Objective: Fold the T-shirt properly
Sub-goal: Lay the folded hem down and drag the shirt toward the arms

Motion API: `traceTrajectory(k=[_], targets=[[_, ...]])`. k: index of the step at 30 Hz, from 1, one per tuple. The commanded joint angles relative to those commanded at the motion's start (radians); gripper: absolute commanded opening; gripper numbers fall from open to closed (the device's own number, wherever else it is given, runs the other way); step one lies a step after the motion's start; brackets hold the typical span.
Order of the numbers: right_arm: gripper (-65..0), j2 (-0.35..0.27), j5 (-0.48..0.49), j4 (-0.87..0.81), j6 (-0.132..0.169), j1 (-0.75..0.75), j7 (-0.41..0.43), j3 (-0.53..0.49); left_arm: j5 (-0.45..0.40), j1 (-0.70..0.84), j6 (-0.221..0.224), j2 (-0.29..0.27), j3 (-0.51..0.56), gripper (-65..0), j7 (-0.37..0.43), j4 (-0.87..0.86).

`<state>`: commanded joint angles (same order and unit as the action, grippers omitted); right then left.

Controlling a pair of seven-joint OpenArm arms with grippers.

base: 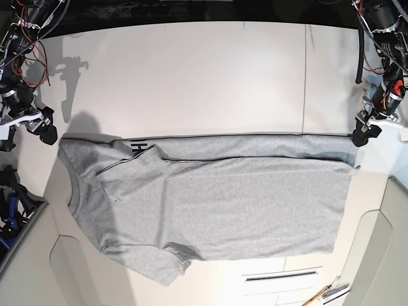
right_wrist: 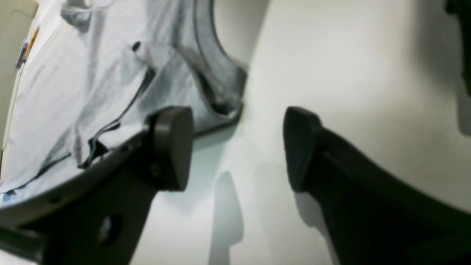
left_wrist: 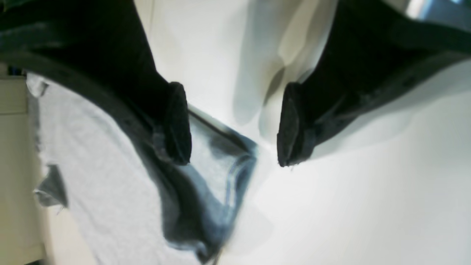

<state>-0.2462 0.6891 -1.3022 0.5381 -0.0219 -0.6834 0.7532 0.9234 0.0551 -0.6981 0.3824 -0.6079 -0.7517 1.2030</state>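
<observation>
**Both claws spread, shirt flat on the table**

Left gripper (left_wrist: 235, 125) fingers gape apart, gripping nothing; the T-shirt (base: 210, 204) hem corner lies just beneath them. Right gripper (right_wrist: 237, 147) also stands spread and unloaded, the collar end just beyond its fingertips, on the white table (base: 204, 76).

Left gripper (left_wrist: 234, 125): jaws parted wide, nothing between the pads, one fingertip (left_wrist: 177, 123) over the T-shirt (base: 210, 204) hem corner, the other off the cloth. In the base view it hangs just off the shirt's far hem corner. Right gripper (right_wrist: 237, 147): jaws also spread, empty, one finger (right_wrist: 173, 147) over the collar end of the shirt. Its arm sits just beyond the shirt's far shoulder corner.
</observation>
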Motion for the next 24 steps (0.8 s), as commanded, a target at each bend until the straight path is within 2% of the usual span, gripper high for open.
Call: traceTrajectory(k=[7, 14, 17, 20, 21, 24], targets=[[-26.7, 0.002, -0.001, 0.063, 0.000, 0.000, 0.085, -0.062, -0.027, 0.000, 0.000, -0.037, 0.014, -24.4, 0.030, -0.001], [-26.7, 0.063, -0.014, 0.075, 0.002, -0.037, 0.093, -0.072, -0.075, 0.000, 0.000, -0.037, 0.060, -24.4, 0.098, -0.001], [-26.7, 0.076, -0.039, 0.082, 0.001, -0.063, 0.105, -0.087, -0.077, -0.005, 0.000, -0.040, 0.060, -24.4, 0.101, -0.001], [-26.8, 0.081, -0.040, 0.090, 0.000, -0.082, 0.109, -0.108, -0.114, -0.006, 0.000, -0.045, 0.060, -24.7, 0.114, -0.001], [-26.8, 0.081, -0.044, 0.100, 0.000, -0.091, 0.109, -0.117, -0.131, -0.006, 0.000, -0.047, 0.060, -26.3, 0.121, -0.001], [-27.2, 0.081, -0.046, 0.129, 0.000, -0.114, 0.111, -0.139, -0.143, -0.005, 0.000, -0.050, 0.060, -44.7, 0.123, -0.001]])
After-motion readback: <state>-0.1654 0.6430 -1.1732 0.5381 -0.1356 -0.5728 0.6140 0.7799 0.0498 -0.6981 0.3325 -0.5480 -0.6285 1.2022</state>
